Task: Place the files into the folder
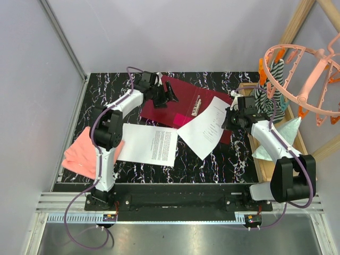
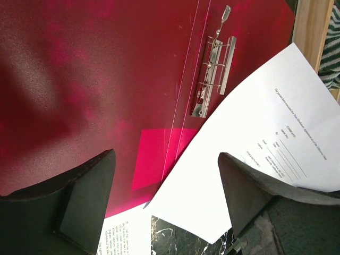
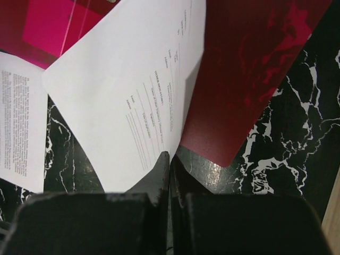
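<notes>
Paper sheet (image 3: 122,79) over the folder (image 3: 244,74), edge in pinch of right hand (image 3: 169,159); left hand (image 2: 166,159) spread.

Black marbled table (image 1: 223,164), folder (image 1: 159,112), sheet (image 1: 149,144), pink cloth (image 1: 77,154)

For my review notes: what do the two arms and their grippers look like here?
The left arm and right arm each have white tubular links joined by bulky black joints, with a thin purple cable running along each. The left gripper and right gripper have matte black, wedge-shaped fingers.

White files (image 1: 204,127) partly over crimson folder (image 1: 159,109)
</notes>
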